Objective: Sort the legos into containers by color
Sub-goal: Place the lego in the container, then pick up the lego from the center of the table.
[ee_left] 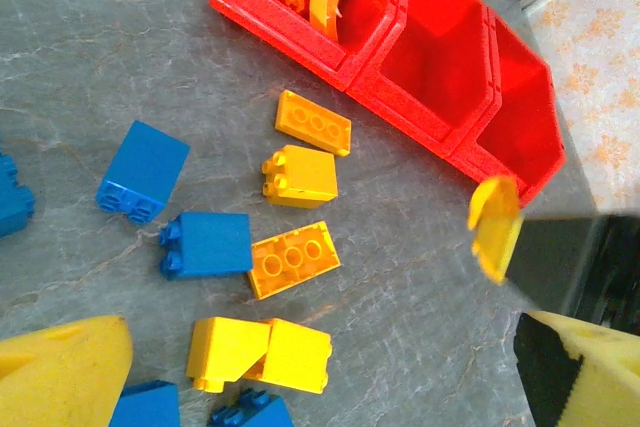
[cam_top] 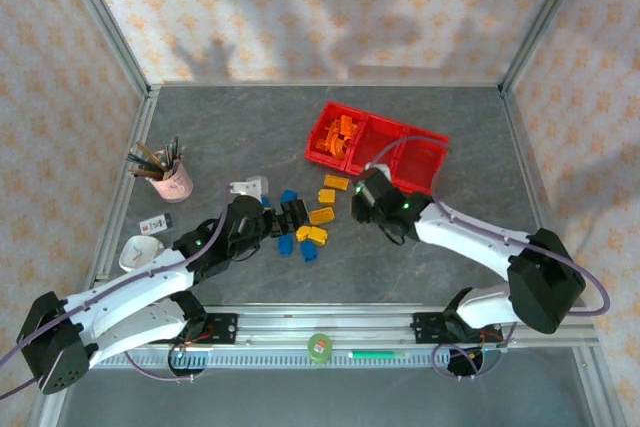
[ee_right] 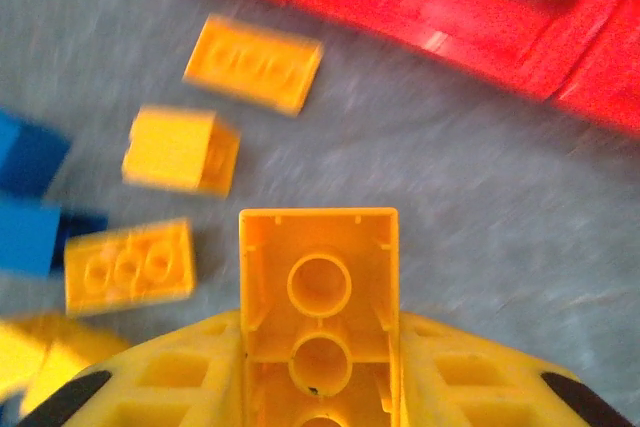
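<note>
- Sorted so far: small orange plastic bricks (cam_top: 340, 135), heaped in the left-end compartment of the three joined bright red plastic bins (cam_top: 362, 142).
- Middle compartment (ee_left: 440, 57) and right-end compartment (ee_left: 525, 117): bare as far as visible.
- Right gripper (ee_right: 318, 347): pinching a yellow hollow-bottomed plastic brick (ee_right: 318, 247), held near the bins.
- Left gripper (cam_top: 285, 215): spread wide, empty, over the loose pile.
- Left to sort: yellow bricks (ee_left: 300, 175) and blue bricks (ee_left: 143, 169) on the grey stone-patterned table (cam_top: 230, 137).
- Judged progress: early; one colour binned, two outstanding.
</note>
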### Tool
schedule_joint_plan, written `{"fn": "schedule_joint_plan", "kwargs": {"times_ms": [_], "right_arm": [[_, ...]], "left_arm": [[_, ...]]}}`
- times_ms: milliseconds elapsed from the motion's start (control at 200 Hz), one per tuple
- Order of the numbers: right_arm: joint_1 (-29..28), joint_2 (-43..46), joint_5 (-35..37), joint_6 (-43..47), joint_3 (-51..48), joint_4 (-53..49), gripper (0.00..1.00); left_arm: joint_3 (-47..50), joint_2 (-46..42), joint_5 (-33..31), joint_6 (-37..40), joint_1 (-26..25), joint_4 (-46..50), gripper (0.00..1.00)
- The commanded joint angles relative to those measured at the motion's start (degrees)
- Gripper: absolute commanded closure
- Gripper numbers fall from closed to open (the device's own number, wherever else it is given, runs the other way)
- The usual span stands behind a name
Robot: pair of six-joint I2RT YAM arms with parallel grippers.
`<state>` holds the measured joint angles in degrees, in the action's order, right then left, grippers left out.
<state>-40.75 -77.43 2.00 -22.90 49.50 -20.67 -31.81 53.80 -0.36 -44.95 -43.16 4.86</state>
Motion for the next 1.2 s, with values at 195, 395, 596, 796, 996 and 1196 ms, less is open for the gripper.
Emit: {"fn": "schedule_joint_plan", "kwargs": {"times_ms": [195, 395, 596, 796, 996, 1196], "right_arm": [[11.13, -13.54, 6.13, 2.74, 16.65, -0.75, 0.65], [15.7, -25.31, 5.51, 5.23, 26.95, 0.3, 0.64], [16.89, -32.12, 5.36, 7.03, 34.37, -0.62, 0.55], [16.31, -28.71, 2.56, 6.77, 31.77, -1.34, 0.44], [10.39, -20.44, 2.04, 1.31, 22.16, -1.13, 0.37], [2.52, -19.13, 1.3, -4.32, 18.24, -0.63, 0.29]], "left_arm": [[-5.79, 5.36, -0.56, 2.13, -0.51, -6.28, 0.01], [-6.79, 7.84, -2.1, 2.75, -0.42, -8.92, 0.01], [-7.85, 9.56, -3.19, 3.37, -0.44, -9.44, 0.01], [-7.67, 8.08, -4.36, 3.77, -0.35, -8.15, 0.01], [-6.23, 4.74, -5.73, 3.43, -0.26, -5.89, 0.01], [-3.9, 0.47, -7.88, 2.81, -0.08, -3.28, 0.01]]}}
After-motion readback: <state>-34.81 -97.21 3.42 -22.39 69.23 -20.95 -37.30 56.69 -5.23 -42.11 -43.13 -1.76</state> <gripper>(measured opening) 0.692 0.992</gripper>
